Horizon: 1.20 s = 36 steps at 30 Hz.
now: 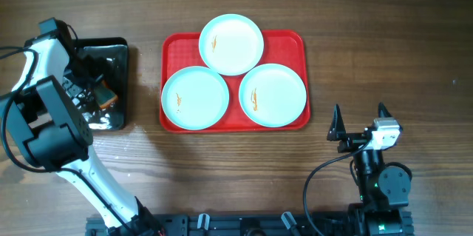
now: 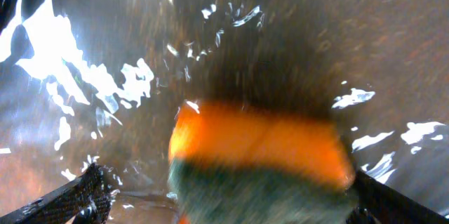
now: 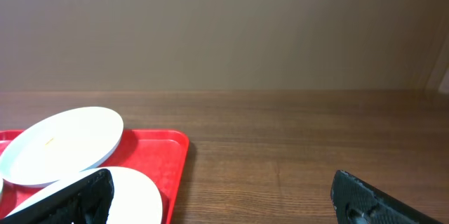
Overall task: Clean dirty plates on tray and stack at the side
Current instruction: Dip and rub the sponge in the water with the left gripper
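Three round pale mint-blue plates (image 1: 231, 44), each smeared orange-brown, lie on the large red rectangular plastic tray (image 1: 176, 47) mid-tabletop (image 1: 392, 36) — the right pincer (image 1: 360, 121) rests released near its corner, while the left pincer (image 2: 231, 185) straddles a blurred orange-and-green sponge (image 2: 259, 147) over the glossy black rectangular tray (image 1: 111, 47) — whether it grips, I cannot tell.

The worktop (image 1: 369, 44) is brown wood with visible grain, matt. The tray (image 1: 177, 51) is red plastic with a faint sheen. The plates (image 1: 231, 44) are smooth and lightly glossy; plastic or ceramic unclear. The black tray (image 1: 114, 52) is very glossy, with strong glare patches. The sponge (image 2: 259, 143), blurred, is orange foam plus a coarse green scouring layer. The right pincer (image 1: 359, 112) is matt black.
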### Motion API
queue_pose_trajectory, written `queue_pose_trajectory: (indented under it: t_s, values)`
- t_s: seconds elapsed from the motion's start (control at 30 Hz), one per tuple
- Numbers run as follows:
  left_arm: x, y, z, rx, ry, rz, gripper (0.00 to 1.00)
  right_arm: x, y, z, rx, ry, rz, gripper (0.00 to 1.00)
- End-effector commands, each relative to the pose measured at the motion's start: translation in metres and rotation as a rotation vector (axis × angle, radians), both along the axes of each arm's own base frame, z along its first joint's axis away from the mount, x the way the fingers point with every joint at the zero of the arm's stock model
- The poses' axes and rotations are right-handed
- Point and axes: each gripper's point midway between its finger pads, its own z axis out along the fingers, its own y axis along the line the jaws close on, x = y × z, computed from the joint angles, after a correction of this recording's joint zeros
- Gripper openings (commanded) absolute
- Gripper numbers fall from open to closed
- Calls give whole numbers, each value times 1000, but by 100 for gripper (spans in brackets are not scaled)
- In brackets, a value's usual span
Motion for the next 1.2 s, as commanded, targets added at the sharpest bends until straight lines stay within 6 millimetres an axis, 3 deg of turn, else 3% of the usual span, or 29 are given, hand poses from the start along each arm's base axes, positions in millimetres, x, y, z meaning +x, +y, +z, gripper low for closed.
queue_pose_trajectory:
  t_s: [0.0, 0.07, 0.13, 0.27, 0.3, 0.4, 0.43, 0.6, 0.73, 1.17]
  values:
    - [-14, -6, -4, -34, 48, 9, 83, 0, 2, 2, -16, -11, 13, 100]
    - [-16, -6, -4, -37, 57, 9, 71, 0, 2, 2, -17, -11, 13, 100]
    - [-16, -7, -4, -38, 57, 9, 66, 0, 2, 2, -17, -11, 13, 100]
    - [-14, -6, -4, -34, 48, 9, 68, 0, 2, 2, -16, -11, 13, 100]
    - [-14, -5, -4, -33, 46, 9, 60, 0, 2, 2, -16, -11, 13, 100]
    - [-12, -4, -5, -29, 37, 8, 10, 0, 2, 2, -16, -11, 13, 100]
    - [-12, -4, -5, -29, 37, 8, 4, 0, 2, 2, -17, -11, 13, 100]
    - [-12, -5, -1, -28, 34, 8, 4, 0, 2, 2, -17, -11, 13, 100]
    - [-5, -6, 24, -37, -9, 8, 4, 0, 2, 2, -17, -11, 13, 100]
    - [31, -2, 169, 75, -412, -16, 4, 0, 2, 2, -16, -11, 13, 100]
